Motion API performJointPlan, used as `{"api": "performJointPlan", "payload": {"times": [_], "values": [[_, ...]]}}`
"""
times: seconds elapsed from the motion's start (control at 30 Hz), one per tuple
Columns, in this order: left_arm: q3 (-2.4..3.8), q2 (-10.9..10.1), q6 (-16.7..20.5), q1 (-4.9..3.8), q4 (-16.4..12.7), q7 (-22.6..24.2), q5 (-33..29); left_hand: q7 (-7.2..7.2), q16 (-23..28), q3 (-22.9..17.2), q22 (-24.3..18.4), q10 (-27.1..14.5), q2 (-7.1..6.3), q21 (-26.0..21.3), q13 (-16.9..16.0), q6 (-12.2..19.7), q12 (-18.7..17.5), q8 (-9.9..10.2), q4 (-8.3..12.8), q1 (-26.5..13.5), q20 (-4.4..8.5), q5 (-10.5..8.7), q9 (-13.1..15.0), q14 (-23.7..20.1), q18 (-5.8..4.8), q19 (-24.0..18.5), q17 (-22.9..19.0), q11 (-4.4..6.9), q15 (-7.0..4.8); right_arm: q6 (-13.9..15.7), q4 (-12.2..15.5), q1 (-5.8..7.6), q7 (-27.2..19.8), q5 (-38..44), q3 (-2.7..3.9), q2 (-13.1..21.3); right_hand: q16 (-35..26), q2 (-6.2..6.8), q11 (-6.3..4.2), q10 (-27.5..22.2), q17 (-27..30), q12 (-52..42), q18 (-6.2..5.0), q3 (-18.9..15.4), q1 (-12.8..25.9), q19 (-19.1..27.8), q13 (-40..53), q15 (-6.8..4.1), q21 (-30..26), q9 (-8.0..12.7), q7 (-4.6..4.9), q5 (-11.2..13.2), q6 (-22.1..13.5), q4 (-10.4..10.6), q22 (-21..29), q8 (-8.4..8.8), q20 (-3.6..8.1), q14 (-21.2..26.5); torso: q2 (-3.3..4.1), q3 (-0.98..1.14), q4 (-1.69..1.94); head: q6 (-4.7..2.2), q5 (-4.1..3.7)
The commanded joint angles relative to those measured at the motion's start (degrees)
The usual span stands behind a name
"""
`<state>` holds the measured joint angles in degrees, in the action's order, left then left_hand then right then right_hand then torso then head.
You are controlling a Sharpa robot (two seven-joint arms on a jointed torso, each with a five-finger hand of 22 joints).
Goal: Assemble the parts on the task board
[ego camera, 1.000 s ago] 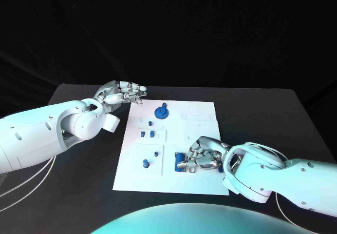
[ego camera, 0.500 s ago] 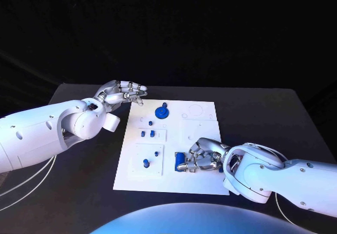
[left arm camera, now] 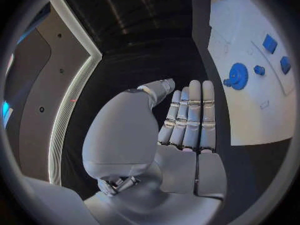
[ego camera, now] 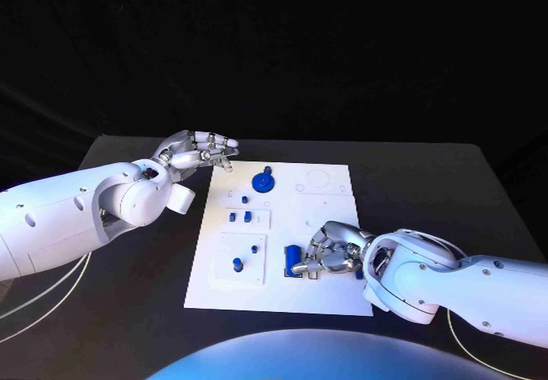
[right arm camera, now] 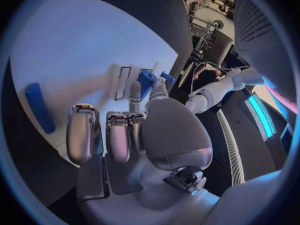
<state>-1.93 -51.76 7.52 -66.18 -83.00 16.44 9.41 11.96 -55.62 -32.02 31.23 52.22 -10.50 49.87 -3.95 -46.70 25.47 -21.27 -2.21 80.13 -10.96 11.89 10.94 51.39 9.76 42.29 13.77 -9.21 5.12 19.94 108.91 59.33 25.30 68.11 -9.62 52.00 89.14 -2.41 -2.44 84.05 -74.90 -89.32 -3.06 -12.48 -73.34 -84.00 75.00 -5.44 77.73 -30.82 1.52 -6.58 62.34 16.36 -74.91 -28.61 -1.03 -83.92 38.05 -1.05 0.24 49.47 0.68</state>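
The robot's right hand (ego camera: 328, 252) works at the near end of the white task board (ego camera: 325, 212), its fingers curled beside a blue cylinder in a dark-edged slot; whether the piece is truly gripped cannot be told. The step looks like seating that cylinder, which would call for a careful, square push down. The left hand (ego camera: 201, 150) hovers off the board's far corner, fingers straight and together, holding nothing. A blue gear (ego camera: 264, 184) sits near it.
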Motion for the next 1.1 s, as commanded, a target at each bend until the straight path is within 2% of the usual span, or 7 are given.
{"api": "performJointPlan", "payload": {"times": [0.03, 0.57, 0.87, 1.03, 1.1], "values": [[0.04, 0.04, -0.72, -0.02, -0.15, 0.35, 0.08, 0.94, 0.18, 0.16, -0.06, -0.35, 0.15, -0.22, -0.08, 0.28, 0.22, 0.15, -0.06, -0.55, -0.06, 0.15, -0.08, -0.31, 0.65, 0.19, -0.08, 0.0, 0.24, -0.16, -0.54, -0.03, 1.02, 2.12, 0.03, 0.03, 0.22, -0.32, -0.28, 5.74, -12.78, -0.15, 0.71, -0.07, -0.77, -2.3, 14.64, -0.4, 0.18, 0.08, -0.32, -0.16, 0.14, -0.1, -12.0, -0.18, 0.39, -5.64, -0.04, -0.03, -0.04, 0.0, 0.06], [0.04, 0.02, -0.78, -0.02, -0.15, 0.3, 0.08, 0.93, 0.16, 0.17, -0.17, -0.42, 0.18, -0.4, -0.08, 0.31, 0.29, 0.13, -0.06, -0.53, -0.06, 0.16, -0.08, -0.35, 0.66, 0.26, -0.11, 0.01, 0.23, -0.8, -0.39, -0.03, 0.54, 2.68, 0.03, 0.15, 0.18, 0.07, -0.3, 5.74, -12.67, -0.14, 0.69, -0.63, -1.93, -2.25, 14.64, -0.44, 0.05, 0.15, -0.33, -0.08, 0.02, -0.31, -11.96, -0.16, 0.43, -5.61, 0.0, 0.0, -0.05, 0.11, -0.02], [0.04, 0.02, -0.77, -0.02, -0.13, 0.36, 0.1, 0.93, 0.16, 0.17, -0.17, -0.42, 0.18, -0.4, -0.08, 0.31, 0.29, 0.13, -0.06, -0.53, -0.06, 0.16, -0.08, -0.35, 0.66, 0.26, -0.11, 0.01, 0.23, -0.2, 0.24, -0.03, 0.06, 3.29, 0.04, 0.88, 0.17, 0.4, -0.31, 5.73, -12.62, -0.1, 0.67, -1.0, -2.66, -2.2, 14.62, -0.45, -0.07, 0.19, -0.34, -0.08, -0.03, -0.43, -11.93, -0.15, 0.45, -5.6, -0.06, 0.0, -0.04, 0.07, -0.13], [0.04, 0.06, -0.76, -0.01, -0.1, 0.45, 0.11, 0.92, 0.15, 0.16, -0.19, -0.43, 0.2, -0.45, -0.08, 0.32, 0.32, 0.12, -0.01, -0.46, -0.05, 0.16, -0.08, -0.36, 0.67, 0.3, -0.12, 0.02, 0.21, 1.66, 1.17, 0.0, -0.76, 3.53, 0.04, 2.21, 0.1, 0.61, -0.27, 5.48, -12.39, 0.53, 0.62, -1.32, -3.33, -2.11, 14.2, -0.43, -0.32, 0.29, -0.26, -0.09, -0.28, -0.47, -11.86, -0.01, 0.45, -5.56, -0.1, -0.01, -0.03, 0.07, -0.29], [0.03, 0.07, -0.73, 0.0, -0.07, 0.48, 0.11, 0.92, 0.15, 0.16, -0.19, -0.43, 0.2, -0.45, -0.08, 0.32, 0.32, 0.12, -0.01, -0.46, -0.05, 0.16, -0.08, -0.36, 0.67, 0.3, -0.12, 0.02, 0.21, 3.11, 1.7, 0.15, -1.47, 3.37, 0.05, 3.18, 0.06, 0.66, -0.01, 5.41, -12.28, 0.7, 0.59, -1.72, -4.17, -2.03, 14.09, -0.28, -0.55, 0.54, 0.08, -0.11, -1.06, -0.39, -11.8, 0.53, 0.37, -5.54, -0.13, 0.0, -0.08, 0.07, -0.38]]}}
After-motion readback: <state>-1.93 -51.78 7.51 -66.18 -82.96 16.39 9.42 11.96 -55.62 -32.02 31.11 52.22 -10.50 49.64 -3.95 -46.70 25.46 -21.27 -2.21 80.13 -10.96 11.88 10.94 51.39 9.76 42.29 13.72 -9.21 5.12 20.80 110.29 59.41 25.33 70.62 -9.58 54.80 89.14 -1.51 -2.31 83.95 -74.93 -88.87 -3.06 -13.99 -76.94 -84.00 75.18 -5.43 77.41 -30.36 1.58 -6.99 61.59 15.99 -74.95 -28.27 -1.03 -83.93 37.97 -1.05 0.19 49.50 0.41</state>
